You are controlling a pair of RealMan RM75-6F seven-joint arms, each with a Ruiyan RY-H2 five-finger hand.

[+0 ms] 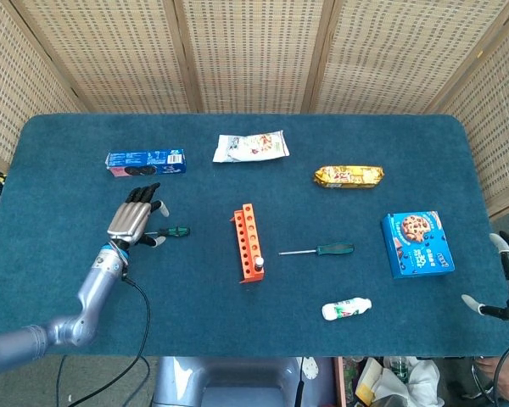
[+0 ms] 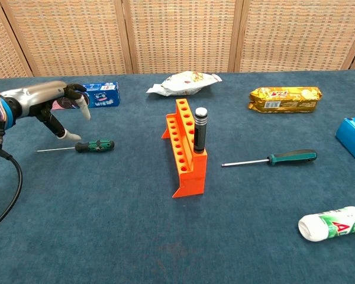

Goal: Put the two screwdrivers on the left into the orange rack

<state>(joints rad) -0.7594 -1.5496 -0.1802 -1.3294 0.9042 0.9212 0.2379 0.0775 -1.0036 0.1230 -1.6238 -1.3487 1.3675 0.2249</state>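
Note:
A green-handled screwdriver (image 1: pixel 175 231) (image 2: pixel 87 145) lies flat on the blue table, left of the orange rack (image 1: pixel 247 240) (image 2: pixel 185 151). My left hand (image 1: pixel 134 220) (image 2: pixel 48 100) hovers just over its thin shaft with fingers spread, holding nothing. A black-handled screwdriver (image 2: pixel 200 129) stands upright in the rack's near end. Another green-handled screwdriver (image 1: pixel 320 250) (image 2: pixel 273 158) lies to the right of the rack. My right hand (image 1: pixel 507 284) shows at the lower right edge of the head view, off the table, with fingers apart and nothing in them.
A blue biscuit pack (image 1: pixel 146 161) lies behind the left hand. A white snack bag (image 1: pixel 250 146), a gold packet (image 1: pixel 348 176), a blue cookie box (image 1: pixel 416 244) and a white bottle (image 1: pixel 346 309) lie further right.

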